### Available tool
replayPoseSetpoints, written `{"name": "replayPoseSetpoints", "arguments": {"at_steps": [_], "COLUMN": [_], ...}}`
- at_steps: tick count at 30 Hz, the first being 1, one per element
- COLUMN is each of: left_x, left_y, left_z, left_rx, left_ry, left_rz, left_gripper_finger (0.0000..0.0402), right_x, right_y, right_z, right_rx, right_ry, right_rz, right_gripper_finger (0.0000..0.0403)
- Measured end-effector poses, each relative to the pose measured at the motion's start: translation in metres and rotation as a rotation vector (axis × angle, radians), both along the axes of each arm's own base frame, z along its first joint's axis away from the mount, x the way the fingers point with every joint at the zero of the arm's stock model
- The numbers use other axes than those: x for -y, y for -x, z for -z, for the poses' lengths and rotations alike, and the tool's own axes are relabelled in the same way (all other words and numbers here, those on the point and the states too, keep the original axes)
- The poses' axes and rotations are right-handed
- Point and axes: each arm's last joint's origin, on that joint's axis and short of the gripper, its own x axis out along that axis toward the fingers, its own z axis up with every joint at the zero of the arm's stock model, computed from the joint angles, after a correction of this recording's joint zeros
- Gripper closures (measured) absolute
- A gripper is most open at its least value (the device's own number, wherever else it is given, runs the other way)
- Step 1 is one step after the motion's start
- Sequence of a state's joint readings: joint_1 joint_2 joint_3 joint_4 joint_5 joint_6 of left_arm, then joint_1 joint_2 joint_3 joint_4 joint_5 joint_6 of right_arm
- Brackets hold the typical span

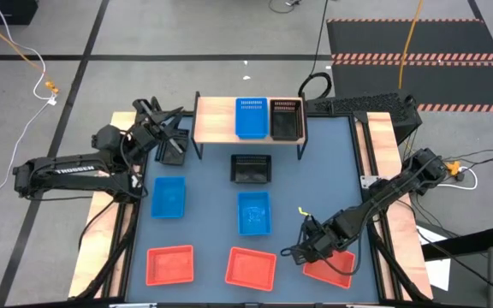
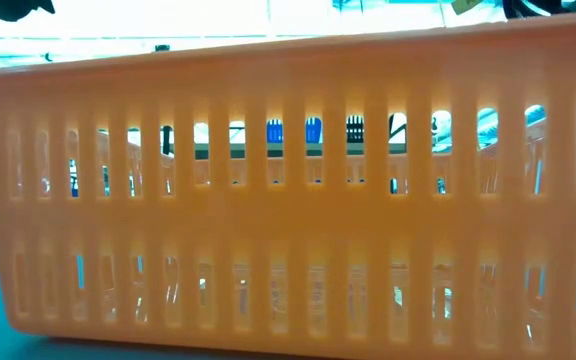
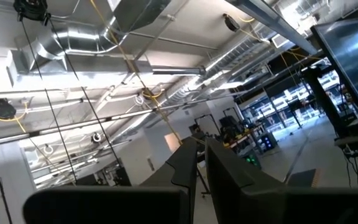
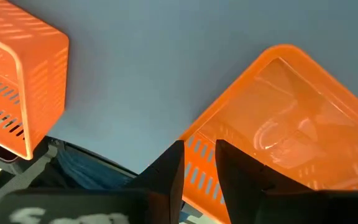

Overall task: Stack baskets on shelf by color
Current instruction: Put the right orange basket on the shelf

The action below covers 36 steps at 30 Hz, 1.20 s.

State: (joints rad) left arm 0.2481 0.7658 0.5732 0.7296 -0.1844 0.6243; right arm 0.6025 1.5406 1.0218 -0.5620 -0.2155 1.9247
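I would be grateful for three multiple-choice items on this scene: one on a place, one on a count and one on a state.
1. What stands on the shelf?
A. Two red baskets
B. A blue basket beside a black basket
C. One black basket alone

2. How many red baskets lie on the table?
A. One
B. Two
C. Three

3. What is the right gripper doing?
A. Part open just above the rim of a red basket
B. Open above the shelf
C. Holding a blue basket

Answers: B, both sit side by side on the plank; C, three line the table's near edge; A, its fingers hover over the rim of the rightmost red basket.
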Motion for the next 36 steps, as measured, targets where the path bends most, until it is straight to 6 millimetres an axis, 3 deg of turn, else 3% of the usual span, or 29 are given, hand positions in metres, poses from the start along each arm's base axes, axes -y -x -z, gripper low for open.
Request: {"name": "replayPoseSetpoints", "arguments": {"at_steps": [5, 10, 15, 19, 24, 31, 36], "left_x": [0.000, 0.000, 0.000, 0.000, 0.000, 0.000, 0.000], "left_y": [0.000, 0.000, 0.000, 0.000, 0.000, 0.000, -0.001], "left_z": [0.000, 0.000, 0.000, 0.000, 0.000, 0.000, 0.002], "left_rx": [0.001, 0.005, 0.004, 0.004, 0.004, 0.008, 0.002], "left_ry": [0.001, 0.000, -0.003, -0.003, -0.002, 0.014, 0.046], "left_rz": [0.001, 0.001, -0.001, -0.002, -0.001, 0.009, 0.025], "left_gripper_finger": [0.0364, 0.0364, 0.0364, 0.0364, 0.0364, 0.0364, 0.0364], "right_x": [-0.001, 0.001, 0.007, 0.009, 0.008, 0.012, 0.024], "right_y": [-0.002, -0.001, 0.001, 0.002, 0.000, -0.009, -0.016], "right_z": [-0.001, 0.001, 0.014, 0.028, 0.031, 0.020, -0.006], "right_rx": [0.023, 0.025, -0.027, 0.009, 0.072, 0.145, 0.081], "right_ry": [-0.012, 0.015, -0.005, -0.068, -0.097, -0.034, 0.061], "right_rz": [0.001, 0.018, 0.131, 0.190, 0.157, 0.007, -0.127], "right_gripper_finger": [0.0304, 0.0258, 0.0210, 0.0199, 0.0241, 0.0384, 0.0391]}}
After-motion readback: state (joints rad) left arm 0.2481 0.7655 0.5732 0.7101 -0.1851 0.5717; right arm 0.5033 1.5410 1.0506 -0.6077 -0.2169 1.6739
